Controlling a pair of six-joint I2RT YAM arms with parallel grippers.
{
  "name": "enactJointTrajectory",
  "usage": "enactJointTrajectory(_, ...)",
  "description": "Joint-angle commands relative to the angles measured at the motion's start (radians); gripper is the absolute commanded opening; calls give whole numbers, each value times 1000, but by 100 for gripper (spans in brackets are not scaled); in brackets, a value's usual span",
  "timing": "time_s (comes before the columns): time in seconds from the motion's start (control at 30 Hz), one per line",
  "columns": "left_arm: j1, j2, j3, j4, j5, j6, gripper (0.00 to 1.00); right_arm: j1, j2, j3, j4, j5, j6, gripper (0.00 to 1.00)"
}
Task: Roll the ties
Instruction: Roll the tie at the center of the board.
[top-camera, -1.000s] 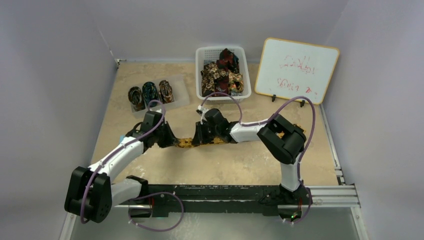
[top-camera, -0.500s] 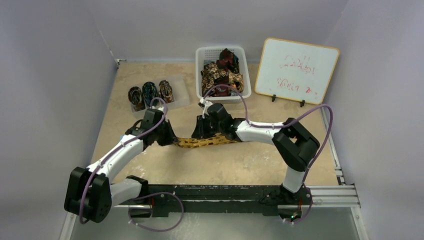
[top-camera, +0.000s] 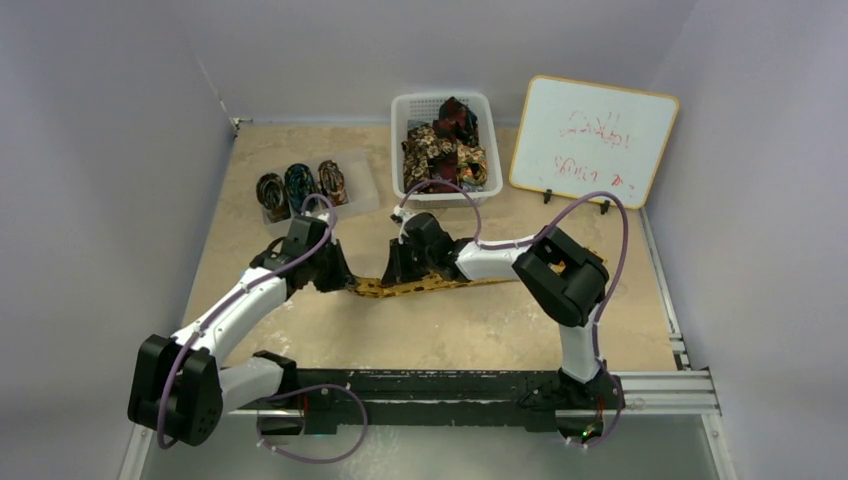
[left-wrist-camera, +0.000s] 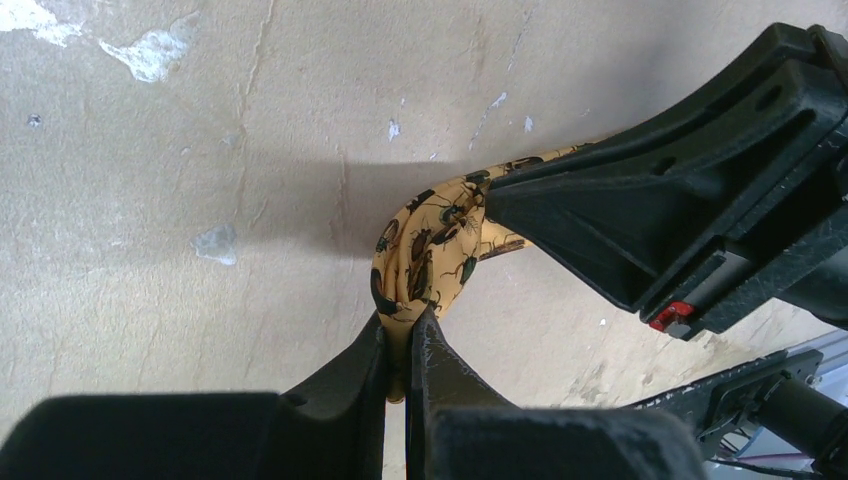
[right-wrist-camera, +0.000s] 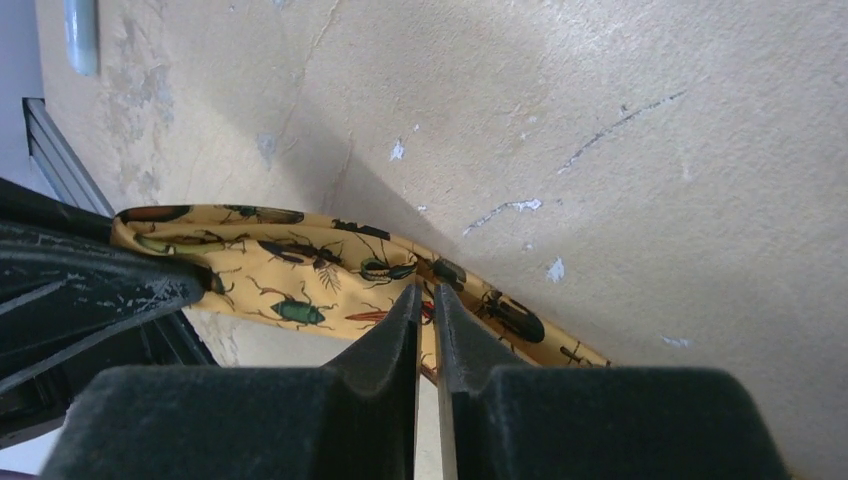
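Observation:
A golden-yellow tie (top-camera: 430, 283) with a beetle print lies stretched across the middle of the table. My left gripper (top-camera: 340, 274) is shut on its folded left end (left-wrist-camera: 420, 262), with the fabric pinched between the black fingertips (left-wrist-camera: 440, 350). My right gripper (top-camera: 400, 268) stands just to the right of it, its jaws closed to a thin slit on the tie's strip (right-wrist-camera: 300, 280); from there the tie runs on down to the table. In the left wrist view the right gripper's black body (left-wrist-camera: 660, 200) covers the rest of the tie.
Three rolled ties (top-camera: 300, 184) sit in a clear tray (top-camera: 362, 172) at the back left. A white basket (top-camera: 416, 104) holds several loose ties (top-camera: 445, 150) at the back centre. A whiteboard (top-camera: 592, 140) leans at the back right. The arms' rail (top-camera: 450, 385) runs along the near edge.
The right arm's elbow swung out to the right and came back. The right jaws narrowed on the tie. The left gripper kept its hold and place.

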Motion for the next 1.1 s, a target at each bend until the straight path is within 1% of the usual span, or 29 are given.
enactJointTrajectory(0.0, -9, 2, 53, -23, -22, 24, 0, 9, 10, 61, -14, -10, 4, 11)
enactJointTrajectory(0.17, -33, 30, 73, -47, -82, 12, 0, 10, -26, 47, -47, 3, -9, 11)
enactJointTrajectory(0.27, -55, 46, 109, -84, -127, 11, 0, -3, -100, 9, -74, 48, 1, 12)
enactJointTrajectory(0.33, -72, 63, 143, -113, -159, 6, 0, -27, -176, -32, -71, 78, 2, 15)
enactJointTrajectory(0.47, -132, 95, 179, -128, -228, -16, 0, -111, -284, -108, -68, 62, 1, 15)
enactJointTrajectory(0.6, -196, 147, 235, -166, -310, -54, 0, -156, -353, -165, -74, 50, -10, 17)
enactJointTrajectory(0.73, -262, 209, 291, -210, -383, -86, 0, -158, -400, -206, -63, 66, -6, 17)
enactJointTrajectory(0.8, -279, 232, 309, -216, -397, -91, 0, -160, -419, -234, -48, 87, 14, 17)
enactJointTrajectory(0.93, -311, 288, 354, -243, -418, -105, 0, -163, -426, -275, -6, 74, 39, 17)
enactJointTrajectory(1.0, -327, 309, 377, -265, -438, -112, 0, -163, -416, -284, 17, 47, 44, 17)
enactJointTrajectory(1.03, -331, 317, 385, -274, -444, -114, 0, -163, -403, -289, 41, 9, 44, 17)
enactJointTrajectory(1.07, -336, 322, 391, -280, -449, -116, 0, -162, -382, -289, 93, -28, 46, 16)
